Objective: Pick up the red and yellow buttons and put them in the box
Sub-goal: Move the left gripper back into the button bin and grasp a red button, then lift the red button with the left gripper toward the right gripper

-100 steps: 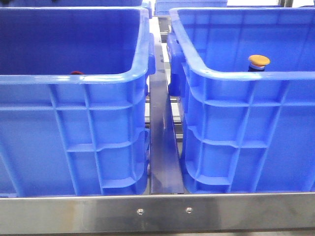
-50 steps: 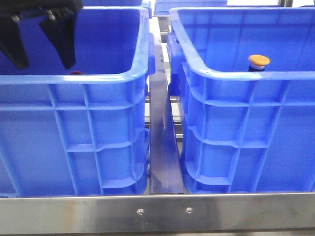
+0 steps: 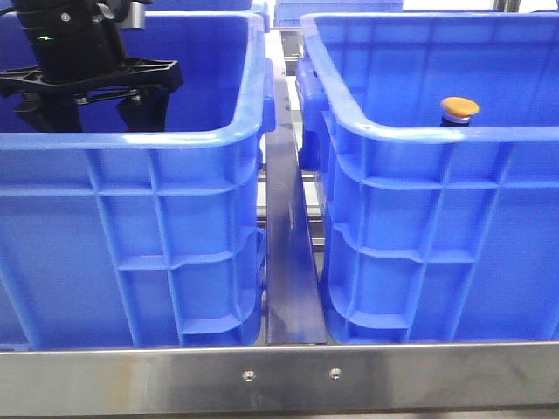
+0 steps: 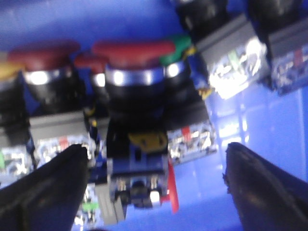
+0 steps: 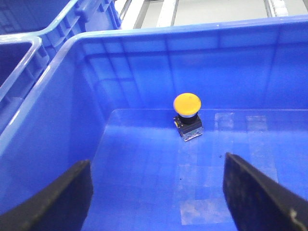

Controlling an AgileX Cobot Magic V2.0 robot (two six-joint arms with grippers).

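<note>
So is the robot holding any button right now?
No, nothing is held. The left gripper hangs open over a red button, and the right gripper is open, away from the yellow button.

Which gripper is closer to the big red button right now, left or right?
Left. The left gripper hangs open directly over the red button in the left crate; the right gripper is open over the other crate.

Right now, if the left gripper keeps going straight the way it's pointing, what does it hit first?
Probably the red button centred between the open left gripper's fingers, in the left crate. Depth is unclear, since the wrist view is blurred.
</note>
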